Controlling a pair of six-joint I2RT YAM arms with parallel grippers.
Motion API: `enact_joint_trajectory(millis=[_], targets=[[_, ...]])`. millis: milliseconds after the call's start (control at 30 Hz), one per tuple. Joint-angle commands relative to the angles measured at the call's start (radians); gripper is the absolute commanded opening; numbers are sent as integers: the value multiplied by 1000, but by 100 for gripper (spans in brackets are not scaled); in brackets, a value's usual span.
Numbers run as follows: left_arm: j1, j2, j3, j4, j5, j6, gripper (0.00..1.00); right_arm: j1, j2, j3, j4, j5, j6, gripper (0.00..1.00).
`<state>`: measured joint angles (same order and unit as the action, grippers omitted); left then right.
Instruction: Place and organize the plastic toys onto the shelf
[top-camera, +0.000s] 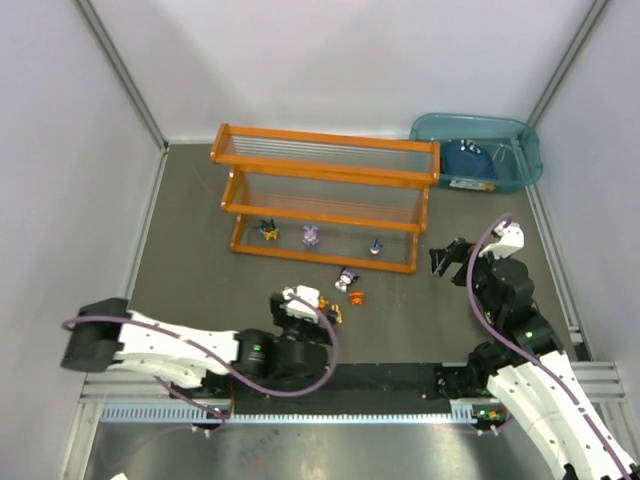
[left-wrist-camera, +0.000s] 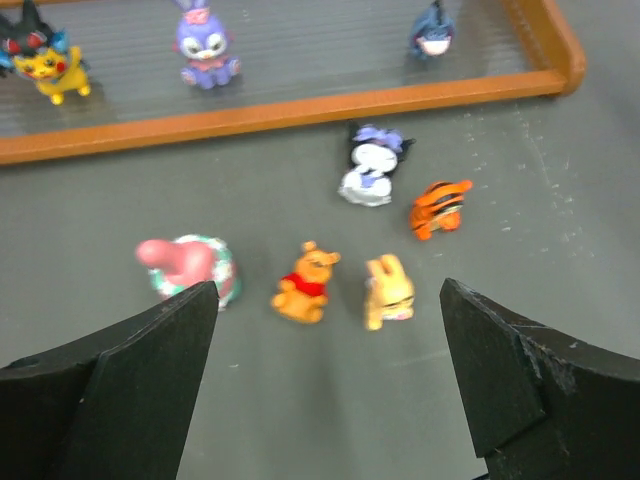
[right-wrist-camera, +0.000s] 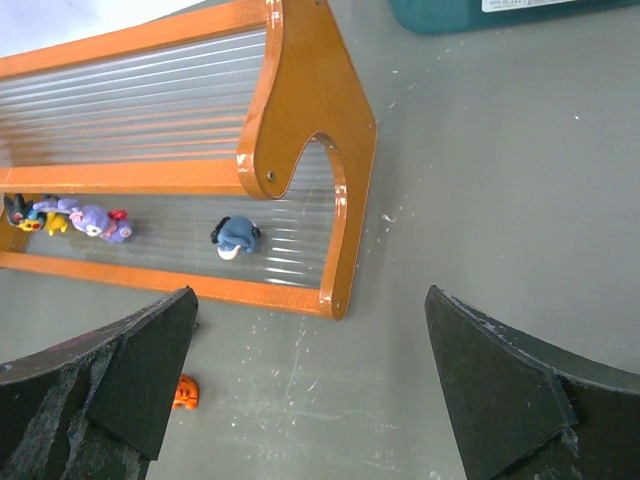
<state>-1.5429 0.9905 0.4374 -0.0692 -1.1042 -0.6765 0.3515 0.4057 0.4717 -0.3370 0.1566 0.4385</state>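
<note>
The orange shelf stands at the back of the table. On its lowest tier are a yellow-black toy, a purple toy and a dark blue toy. On the table in front lie a black-white toy, an orange striped toy, a pink-white toy, a yellow-orange bear and a tan toy. My left gripper is open and empty just short of the bear and the tan toy. My right gripper is open and empty over bare table by the shelf's right end.
A translucent teal bin with a blue item stands at the back right, beyond the shelf. White walls enclose the table on three sides. The orange striped toy also shows at the lower left of the right wrist view.
</note>
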Motion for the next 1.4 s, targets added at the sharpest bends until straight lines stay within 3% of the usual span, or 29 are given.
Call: enact_joint_trajectory(millis=[0, 33, 67, 100, 133, 167, 200, 300, 467, 533, 633, 667, 700, 733, 767, 800, 867, 900, 933, 1100, 1367], targets=[[-94, 285, 288, -388, -200, -602, 97, 9, -19, 16, -14, 32, -7, 99], [-103, 343, 347, -651, -203, -729, 96, 9, -27, 12, -14, 32, -7, 99], [-121, 455, 457, -775, -203, -858, 96, 9, -28, 4, -13, 35, -7, 99], [-131, 509, 509, -923, -206, -1122, 96, 7, -33, -1, -13, 35, -7, 99], [-138, 558, 553, -1177, -207, -1255, 97, 9, -37, -2, -13, 35, -9, 99], [-158, 650, 630, -1321, -209, -1388, 98, 9, -48, -10, -13, 35, -7, 99], [-170, 687, 659, -1431, -223, -1618, 98, 7, -53, -13, -14, 35, -10, 99], [-184, 700, 681, -1456, -227, -1614, 99, 9, -74, -21, -16, 40, -9, 99], [-183, 544, 558, -1165, -230, -1377, 96, 9, -79, -28, -14, 41, -6, 99], [-178, 479, 491, -1146, -240, -1362, 95, 9, -79, -30, -13, 38, -6, 99], [-158, 238, 391, -1076, -270, -1306, 94, 9, -80, -33, -13, 31, -4, 99], [-143, 181, 364, -969, -264, -988, 94, 9, -80, -34, -13, 29, -4, 99], [-120, 119, 325, -494, -235, -705, 93, 9, -80, -36, -10, 27, -3, 99], [-53, 12, 188, -196, -162, -405, 93, 9, -80, -38, -8, 31, -1, 99], [-13, -30, 106, 53, 24, -13, 91, 9, -79, -38, -7, 29, -3, 99], [24, -55, 34, 382, 105, 79, 83, 9, -79, -38, -7, 32, -1, 99], [35, 3, 103, 236, 65, 75, 81, 9, -82, -35, -11, 34, -9, 99], [24, 48, 177, -41, -25, 18, 83, 7, -84, -33, -14, 37, -9, 99], [20, 128, 299, -111, -34, -79, 83, 9, -85, -34, -13, 35, -7, 99], [17, 200, 282, 60, 47, -17, 84, 9, -84, -35, -13, 43, -7, 99], [3, 283, 274, -76, 47, -268, 76, 9, -84, -36, -14, 41, -6, 99]])
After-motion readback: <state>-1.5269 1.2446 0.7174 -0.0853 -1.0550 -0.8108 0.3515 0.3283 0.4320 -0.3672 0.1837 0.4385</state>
